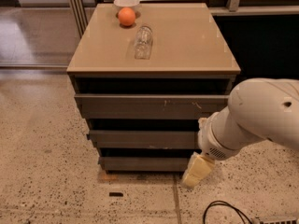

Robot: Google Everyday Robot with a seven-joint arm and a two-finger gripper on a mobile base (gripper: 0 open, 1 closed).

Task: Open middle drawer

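The cabinet has three stacked dark grey handleless drawers. The middle drawer (142, 139) shows a long plain flat front, level with the others. Above it is the taller front with pale scratch marks (149, 106); below it is the shortest front (142, 164). My gripper (196, 171) hangs from the white arm (252, 120) at the cabinet's lower right corner, beside the bottom drawer's right end and just under the middle drawer's right end. It holds nothing that I can see.
On the tan cabinet top (187, 45) lie a clear glass on its side (143, 42), an orange (126, 17) and a white bowl (126, 3). A black cable (224, 211) lies on the speckled floor at the front right. A dark wall stands at the right.
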